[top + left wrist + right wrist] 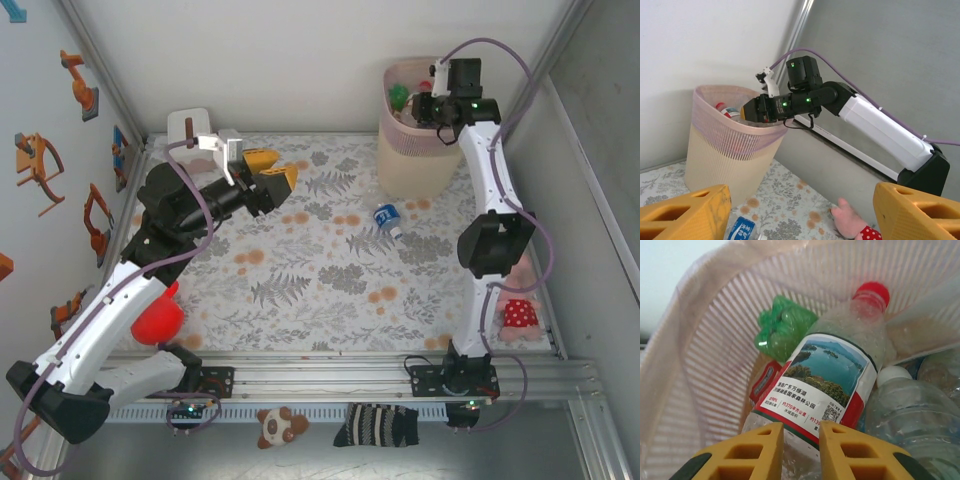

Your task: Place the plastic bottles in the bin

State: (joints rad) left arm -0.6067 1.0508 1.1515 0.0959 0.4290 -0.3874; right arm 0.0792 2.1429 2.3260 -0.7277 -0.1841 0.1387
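Observation:
The bin (415, 160) stands at the back right of the flowered mat. My right gripper (432, 95) hangs over its rim, seen from the left wrist (747, 111) above the bin (725, 150). Its yellow jaws (801, 432) stand shut to a narrow gap with nothing between them. Below them a red-capped bottle (835, 365) lies in the bin (705, 340), beside a green bottle (782, 327) and a clear white-capped one (905, 410). A blue-labelled bottle (386, 217) (742, 229) lies on the mat in front of the bin. My left gripper (270, 170) (802, 215) is open, left of it and above the mat.
A white tissue box (188, 125) sits in the back left corner. A red ball (158, 318) lies by the left arm. A pink plush toy (518, 315) (855, 222) rests at the right wall. A small bear (277, 425) and a striped sock (377, 425) lie before the rail.

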